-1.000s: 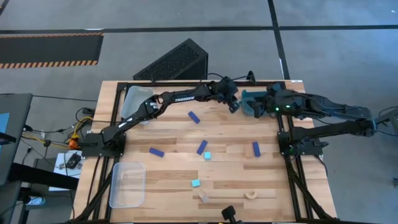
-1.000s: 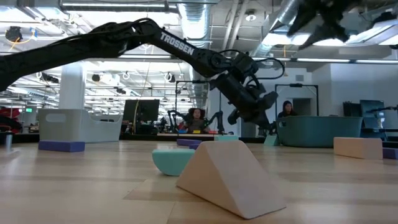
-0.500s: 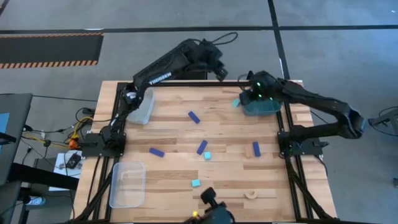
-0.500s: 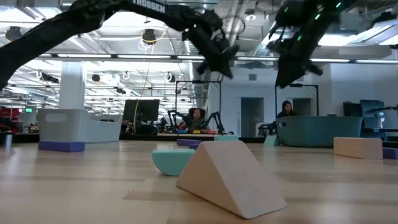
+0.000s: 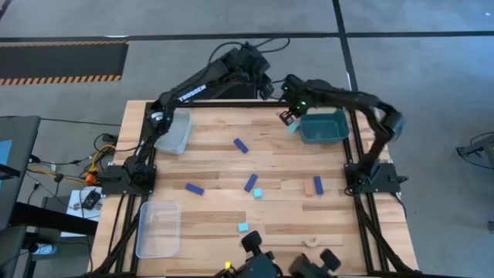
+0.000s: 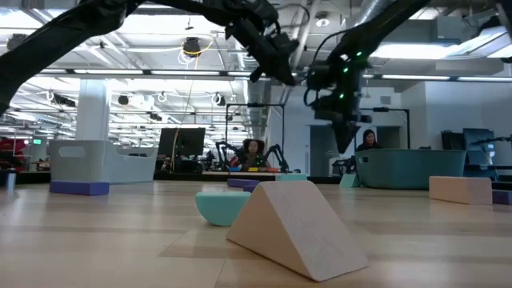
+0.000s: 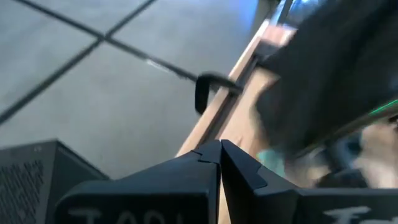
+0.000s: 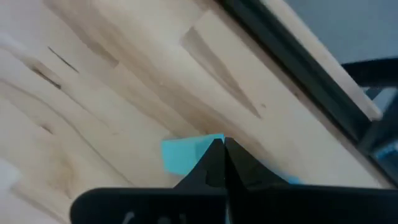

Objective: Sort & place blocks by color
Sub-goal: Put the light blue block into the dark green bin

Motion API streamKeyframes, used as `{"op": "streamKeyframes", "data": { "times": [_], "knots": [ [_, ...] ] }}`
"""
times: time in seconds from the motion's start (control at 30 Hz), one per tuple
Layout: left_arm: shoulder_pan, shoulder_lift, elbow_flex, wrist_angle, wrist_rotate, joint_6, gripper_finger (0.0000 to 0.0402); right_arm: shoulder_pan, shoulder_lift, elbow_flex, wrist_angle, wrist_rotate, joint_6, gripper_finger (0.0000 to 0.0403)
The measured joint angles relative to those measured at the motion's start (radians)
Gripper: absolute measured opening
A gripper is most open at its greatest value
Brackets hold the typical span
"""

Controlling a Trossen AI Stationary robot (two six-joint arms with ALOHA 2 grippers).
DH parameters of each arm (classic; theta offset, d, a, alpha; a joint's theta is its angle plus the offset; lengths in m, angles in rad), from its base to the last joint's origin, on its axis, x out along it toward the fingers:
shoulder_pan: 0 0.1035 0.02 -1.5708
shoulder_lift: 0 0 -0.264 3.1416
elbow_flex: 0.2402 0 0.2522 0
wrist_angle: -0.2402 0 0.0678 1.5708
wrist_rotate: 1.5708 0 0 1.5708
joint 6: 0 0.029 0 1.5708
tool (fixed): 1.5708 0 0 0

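With both the right gripper (image 5: 287, 116) and left gripper (image 5: 266, 86) hanging pinched closed and empty upper centre, a cyan block (image 5: 293, 128) is lying outside the teal bin (image 5: 324, 137), risking being missed.

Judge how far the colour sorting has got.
Done: no block clearly shows in a bin. In hand: nothing; the right end effector, shut and empty, hangs above a cyan block beside the teal bin; the left end effector, shut, is beyond the table. Left: blue bars and cyan cubes lie loose.
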Motion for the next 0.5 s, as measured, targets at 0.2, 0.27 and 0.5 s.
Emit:
{"op": "streamKeyframes", "data": {
  "times": [0.2, 0.27, 0.5],
  "knots": [
    [0.0, 0.0, -0.001, -0.025, 0.0, 0.017, 0.0, -0.009, 0.14, 0.077, -0.093, 0.013, -0.095, 0.0004],
    [0.0, 0.001, 0.0, -0.021, 0.0, 0.017, 0.0, -0.009, 0.165, 0.078, -0.106, 0.02, -0.102, 0.0004],
    [-0.001, -0.002, 0.002, -0.015, 0.018, 0.012, 0.0, 0.005, 0.202, 0.079, -0.143, 0.035, -0.128, 0.0003]
  ]
}}
